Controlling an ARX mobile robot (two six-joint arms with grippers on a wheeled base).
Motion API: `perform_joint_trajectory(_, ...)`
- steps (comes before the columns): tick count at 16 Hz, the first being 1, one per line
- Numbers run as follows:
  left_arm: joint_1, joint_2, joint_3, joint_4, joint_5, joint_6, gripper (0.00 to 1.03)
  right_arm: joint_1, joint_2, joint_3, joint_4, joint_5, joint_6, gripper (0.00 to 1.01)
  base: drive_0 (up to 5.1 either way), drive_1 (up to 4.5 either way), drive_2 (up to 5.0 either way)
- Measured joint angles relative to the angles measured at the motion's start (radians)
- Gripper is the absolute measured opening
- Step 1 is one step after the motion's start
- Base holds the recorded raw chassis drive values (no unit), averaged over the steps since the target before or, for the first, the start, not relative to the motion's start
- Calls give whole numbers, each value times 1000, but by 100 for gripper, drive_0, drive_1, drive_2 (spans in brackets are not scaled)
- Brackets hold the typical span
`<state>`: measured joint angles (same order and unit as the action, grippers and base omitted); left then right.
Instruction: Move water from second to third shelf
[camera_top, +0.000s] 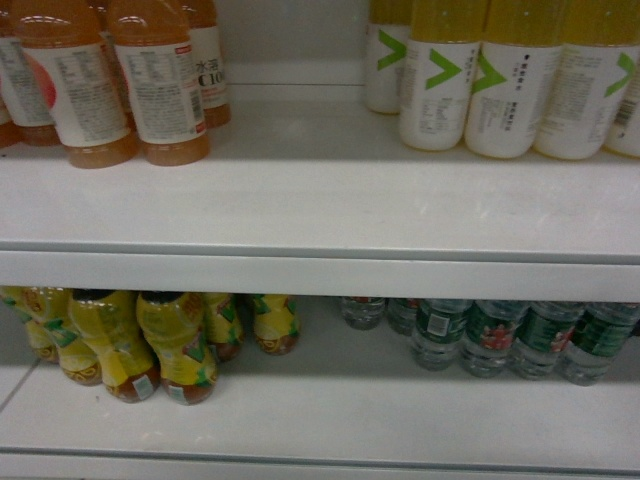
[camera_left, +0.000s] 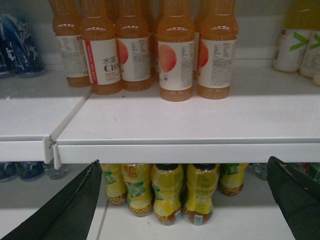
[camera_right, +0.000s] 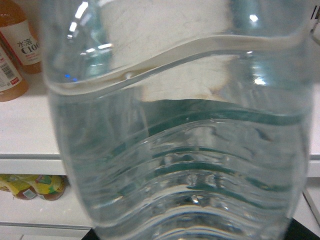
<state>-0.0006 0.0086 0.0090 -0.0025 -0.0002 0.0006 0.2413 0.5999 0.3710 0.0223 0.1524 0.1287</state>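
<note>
Right hand's camera is blocked by water bottle (camera_right: 175, 150).

The upper shelf (camera_top: 300, 200) has a broad bare stretch along its front and up the middle — flanked by orange drink bottles (camera_top: 165, 85) at left and white-labelled yellow bottles (camera_top: 500, 90) at right. Below, a gap lies between the yellow tea bottles (camera_top: 175, 345) and the green-labelled water bottles (camera_top: 490, 340). A clear water bottle (camera_right: 175, 150) fills the right wrist view, blocking it.
</note>
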Motion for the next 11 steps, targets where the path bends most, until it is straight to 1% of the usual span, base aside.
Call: perform_joint_trajectory(11, 0, 0, 0, 0, 0, 0, 98, 0, 0, 0, -1, 0, 0, 40, -495, 246, 246)
